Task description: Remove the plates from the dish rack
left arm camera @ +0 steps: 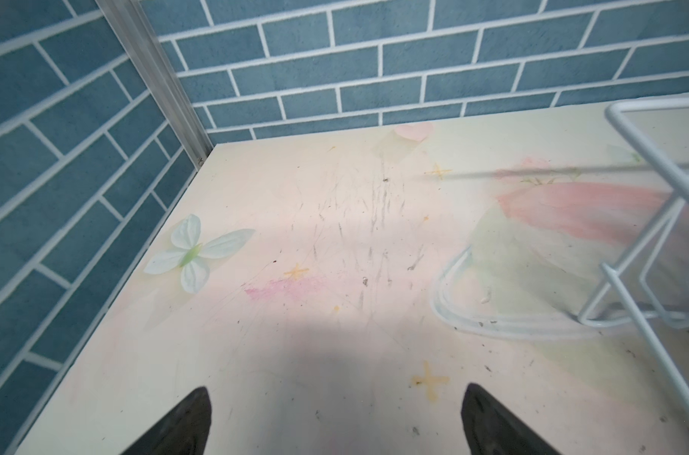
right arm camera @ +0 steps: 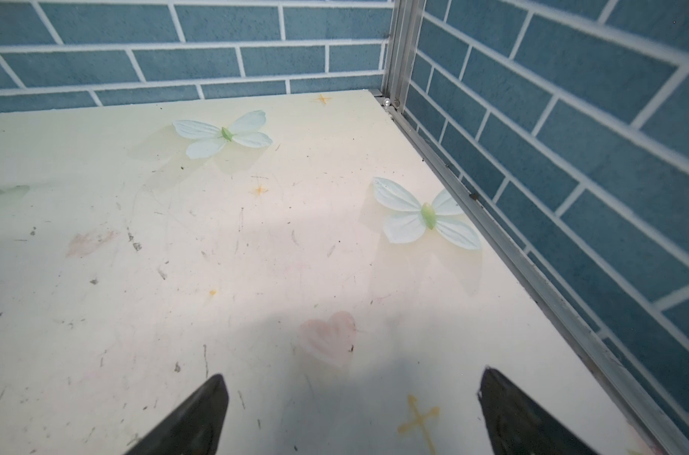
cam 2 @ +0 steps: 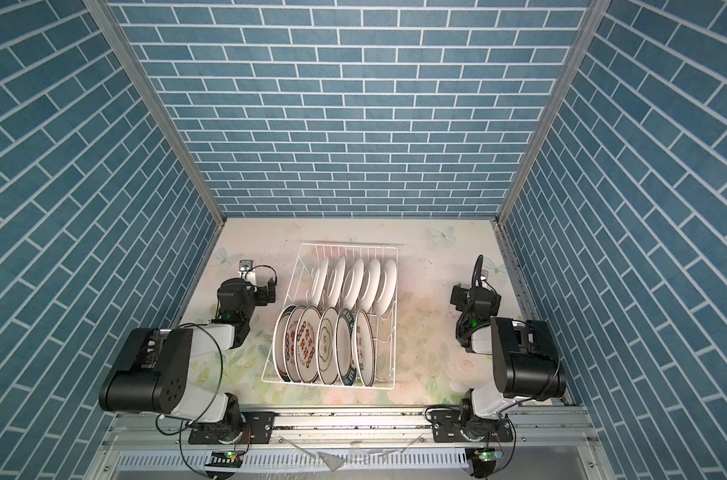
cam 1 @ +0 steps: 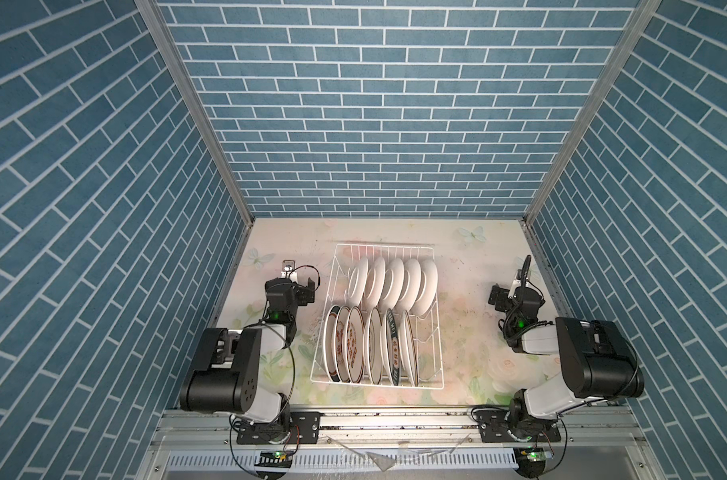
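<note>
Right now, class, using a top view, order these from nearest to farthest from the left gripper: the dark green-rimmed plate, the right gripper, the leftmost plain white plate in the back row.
Measured from the left gripper:
1. Leftmost plain white plate, back row, at its left end.
2. Dark green-rimmed plate, front row, right of middle.
3. Right gripper, on the opposite side, past every plate.
</note>
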Controlling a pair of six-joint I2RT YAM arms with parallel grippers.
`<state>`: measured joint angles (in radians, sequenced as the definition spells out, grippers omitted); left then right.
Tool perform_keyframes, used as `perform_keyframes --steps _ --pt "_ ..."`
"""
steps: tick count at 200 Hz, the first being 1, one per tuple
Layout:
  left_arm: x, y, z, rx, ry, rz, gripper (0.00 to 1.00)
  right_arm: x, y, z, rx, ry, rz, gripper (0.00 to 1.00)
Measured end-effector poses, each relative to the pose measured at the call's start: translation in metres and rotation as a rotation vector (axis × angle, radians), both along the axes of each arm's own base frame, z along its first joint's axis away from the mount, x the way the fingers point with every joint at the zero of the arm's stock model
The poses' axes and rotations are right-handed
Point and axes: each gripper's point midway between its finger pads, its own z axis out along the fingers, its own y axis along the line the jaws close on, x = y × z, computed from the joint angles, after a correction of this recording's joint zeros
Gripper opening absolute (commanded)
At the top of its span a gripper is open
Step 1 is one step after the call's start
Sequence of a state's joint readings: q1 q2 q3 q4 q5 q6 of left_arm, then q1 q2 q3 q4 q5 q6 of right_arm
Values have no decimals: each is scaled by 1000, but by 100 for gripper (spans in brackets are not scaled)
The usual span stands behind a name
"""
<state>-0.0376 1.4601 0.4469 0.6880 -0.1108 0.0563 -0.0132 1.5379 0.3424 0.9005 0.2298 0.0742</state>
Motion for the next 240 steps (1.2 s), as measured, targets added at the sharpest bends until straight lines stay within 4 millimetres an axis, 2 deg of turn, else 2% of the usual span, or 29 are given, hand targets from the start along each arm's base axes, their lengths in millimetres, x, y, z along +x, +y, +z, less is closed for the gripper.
perform_keyframes --steps 29,67,84,111,137,152,169,192,215,240 --pt "4 5 28 -1 -38 36 99 -1 -1 17 -2 -36 -6 99" --pt "-8 8 32 -18 -8 58 99 -9 -4 52 0 -97 -28 99" --pt "-14 9 37 -31 28 68 99 -13 -4 53 21 -69 -38 99" --pt "-20 10 67 -74 9 93 99 -13 -3 59 74 18 -55 99" --pt "-39 12 83 -156 15 140 99 -11 7 86 162 69 -32 99" --pt "-48 9 83 -206 53 148 99 -13 23 98 212 95 15 99" --pt "-56 1 77 -258 115 135 99 -21 45 100 248 161 77 99" --pt "-71 -8 64 -317 216 120 99 -35 89 102 276 274 199 99" --pt "-85 -16 61 -372 265 108 99 -50 134 110 298 359 330 98" --pt "-99 -21 62 -422 291 108 99 -70 167 108 343 435 429 94"
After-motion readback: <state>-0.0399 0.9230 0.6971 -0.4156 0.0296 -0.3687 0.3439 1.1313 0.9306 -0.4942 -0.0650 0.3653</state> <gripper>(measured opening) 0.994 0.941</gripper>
